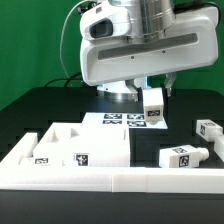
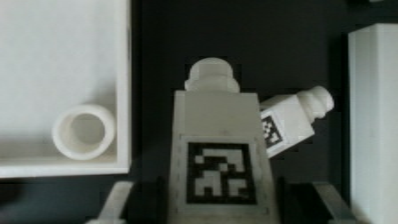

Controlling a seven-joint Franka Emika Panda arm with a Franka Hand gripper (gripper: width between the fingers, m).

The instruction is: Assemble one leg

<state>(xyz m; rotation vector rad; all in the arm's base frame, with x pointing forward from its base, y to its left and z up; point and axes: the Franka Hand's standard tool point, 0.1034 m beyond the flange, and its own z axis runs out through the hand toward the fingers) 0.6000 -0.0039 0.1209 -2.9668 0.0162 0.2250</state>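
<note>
My gripper (image 1: 152, 93) hangs under the white arm and is shut on a leg (image 1: 153, 103), a short white post with a square tag, held above the black table. In the wrist view this leg (image 2: 217, 130) stands between the fingers (image 2: 121, 200), its rounded peg end pointing away from the camera. A second leg (image 2: 295, 113) lies tilted on the table just beyond it. Two more legs lie at the exterior view's right, one further back (image 1: 208, 128) and one nearer the front (image 1: 181, 157).
The large flat white tagged panel (image 1: 60, 148) lies at the exterior view's front left; its round hole (image 2: 82, 132) shows in the wrist view. The marker board (image 1: 118, 120) lies under the arm. A white rail (image 1: 130, 180) runs along the front.
</note>
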